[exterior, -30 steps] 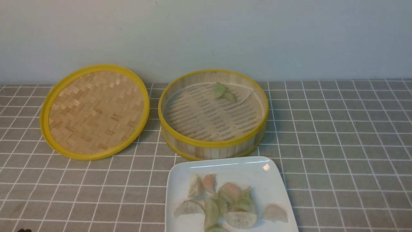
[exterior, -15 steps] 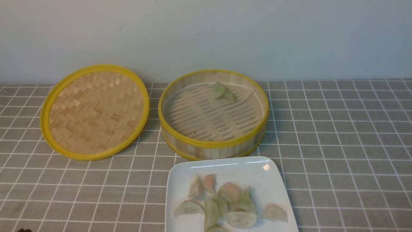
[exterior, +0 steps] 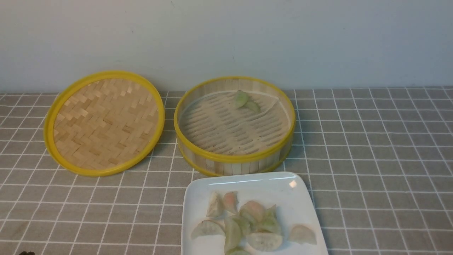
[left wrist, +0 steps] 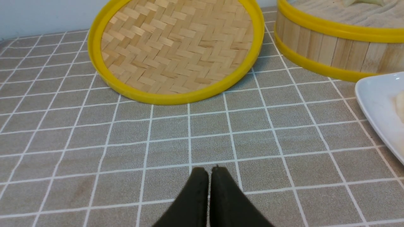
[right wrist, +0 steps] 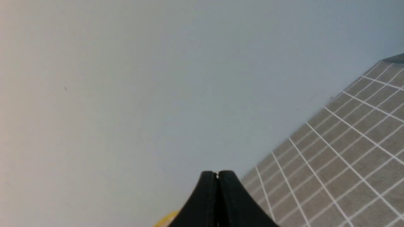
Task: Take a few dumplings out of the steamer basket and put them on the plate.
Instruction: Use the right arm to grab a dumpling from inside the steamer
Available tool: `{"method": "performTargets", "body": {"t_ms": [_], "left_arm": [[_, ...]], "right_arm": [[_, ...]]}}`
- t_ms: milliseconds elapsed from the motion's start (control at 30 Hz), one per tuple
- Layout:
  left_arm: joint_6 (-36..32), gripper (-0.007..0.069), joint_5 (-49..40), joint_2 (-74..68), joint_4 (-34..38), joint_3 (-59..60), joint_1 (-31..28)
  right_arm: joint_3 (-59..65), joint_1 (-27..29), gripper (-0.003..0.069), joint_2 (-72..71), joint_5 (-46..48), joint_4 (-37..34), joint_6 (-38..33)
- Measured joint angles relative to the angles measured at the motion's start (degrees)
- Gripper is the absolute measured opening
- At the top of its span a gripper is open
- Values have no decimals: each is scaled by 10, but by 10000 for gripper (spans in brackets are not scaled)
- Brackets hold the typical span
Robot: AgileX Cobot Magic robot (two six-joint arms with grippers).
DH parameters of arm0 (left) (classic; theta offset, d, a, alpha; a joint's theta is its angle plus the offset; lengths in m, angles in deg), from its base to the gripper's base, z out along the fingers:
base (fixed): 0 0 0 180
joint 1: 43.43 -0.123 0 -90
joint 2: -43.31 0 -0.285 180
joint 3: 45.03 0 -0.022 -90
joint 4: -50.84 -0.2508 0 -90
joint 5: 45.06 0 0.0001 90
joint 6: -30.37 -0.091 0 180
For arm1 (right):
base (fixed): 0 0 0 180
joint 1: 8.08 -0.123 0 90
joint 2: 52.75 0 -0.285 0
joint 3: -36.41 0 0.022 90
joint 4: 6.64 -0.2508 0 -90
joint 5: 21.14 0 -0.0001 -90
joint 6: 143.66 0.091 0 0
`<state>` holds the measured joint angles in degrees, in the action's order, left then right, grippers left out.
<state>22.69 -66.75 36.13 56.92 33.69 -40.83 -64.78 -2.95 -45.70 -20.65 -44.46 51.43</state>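
Left fingers [left wrist: 197, 195] and right fingers [right wrist: 206, 195] pressed together, empty. Dumplings [exterior: 253, 212] crowd the plate [exterior: 300, 198] bottom centre; I'm likely not done yet.

Tablecloth [left wrist: 202, 135] below and ahead of the left gripper [left wrist: 210, 171]: woven cloth, matt, grainy grey with a white grid. Fingers of this and the right gripper [right wrist: 217, 174]: black, matt, plastic or rubber by look. Lid [left wrist: 176, 47] beyond the left tips: woven bamboo strips, dry, matt; rim smooth yellow with a slight sheen. Steamer basket [exterior: 233, 164]: bare wooden slats, like yellow rims, pale cloth-like liner [exterior: 219, 124]. Plate [exterior: 300, 198]: glossy white, ceramic-looking. Dumplings [exterior: 253, 211]: translucent, faintly waxy. Wall [right wrist: 126, 78] ahead of the right tips: smooth, matt.
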Motion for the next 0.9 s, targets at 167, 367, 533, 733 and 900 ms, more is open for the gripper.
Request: {"method": "performTargets", "body": {"t_ms": [167, 367, 533, 733, 900], "left_arm": [[0, -5, 0, 0, 0, 0, 0], [0, -5, 0, 0, 0, 0, 0], [-2, -5, 0, 0, -9, 0, 0], [-6, -5, 0, 0, -27, 0, 0], [-9, -5, 0, 0, -28, 0, 0]], "right_arm": [[0, 0, -13, 0, -5, -15, 3], [0, 0, -13, 0, 16, -4, -18], [0, 0, -13, 0, 52, 21, -75], [-21, 0, -13, 0, 101, 32, -177], [-112, 0, -13, 3, 202, 35, -241]]}}
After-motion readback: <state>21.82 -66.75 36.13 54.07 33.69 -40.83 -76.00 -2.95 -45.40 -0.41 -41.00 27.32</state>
